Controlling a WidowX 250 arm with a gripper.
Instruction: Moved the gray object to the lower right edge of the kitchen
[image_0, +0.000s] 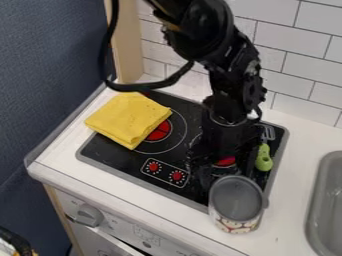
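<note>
We see a round pot (235, 199), smooth gray inside, patterned outside, at the near right corner of the glossy black stove (107, 150). A folded yellow cloth (127, 119) lies left. The arm hangs from the top edge; we cannot tell whether its end effector (206, 172), near the pot, is clenched or released.

Gray-lined pot (237, 200): one
Yellow cloth (127, 117): one
Green-handled spatula (264, 158): one
Black cooktop (119, 154): one
Red burner centers (159, 131): two in sight
Red dials on the cooktop: two
Large front knob (89, 215): one
Sink (320, 170): one, partly in sight
Countertop (297, 170): one
Robot arm (200, 30): one
Gripper (222, 137): one
Tiled wall (287, 45): one
</note>
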